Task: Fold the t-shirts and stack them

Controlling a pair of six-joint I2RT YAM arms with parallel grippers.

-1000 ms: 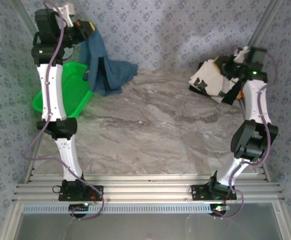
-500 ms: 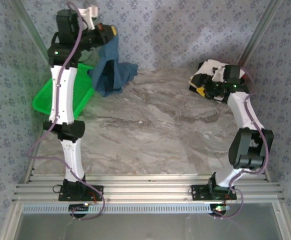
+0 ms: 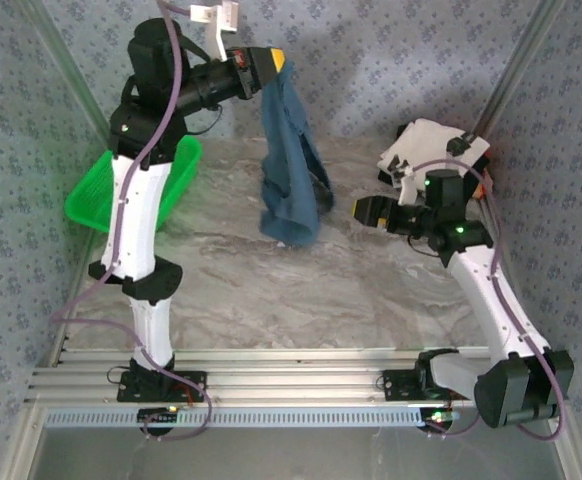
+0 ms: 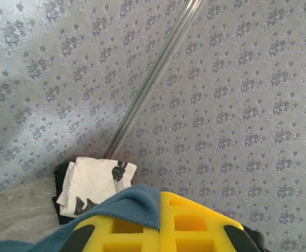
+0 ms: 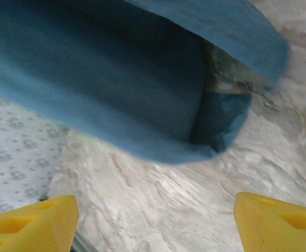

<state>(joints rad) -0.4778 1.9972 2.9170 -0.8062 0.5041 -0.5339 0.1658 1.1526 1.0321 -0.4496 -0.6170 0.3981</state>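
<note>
A dusty-blue t-shirt (image 3: 289, 170) hangs from my left gripper (image 3: 274, 66), which is shut on its top edge high above the table's back middle. Its cloth (image 4: 122, 206) drapes over the yellow fingers (image 4: 195, 220) in the left wrist view. The shirt's lower end (image 5: 142, 89) hangs close in front of my right gripper (image 5: 155, 218). That right gripper (image 3: 366, 211) stands open just right of the hanging shirt, nothing between its fingers. Folded t-shirts (image 3: 426, 152) lie stacked at the back right, the top one (image 4: 92, 184) white with black patches.
A green mesh basket (image 3: 96, 190) sits at the back left, partly behind my left arm. The marbled table (image 3: 301, 290) spreads below both grippers. Patterned curtain walls and metal frame poles (image 4: 153, 79) close in the back and sides.
My left gripper swung right and higher, carrying the blue t-shirt off the table toward the middle. My right gripper left the folded stack, opened, and moved left toward the hanging shirt.
</note>
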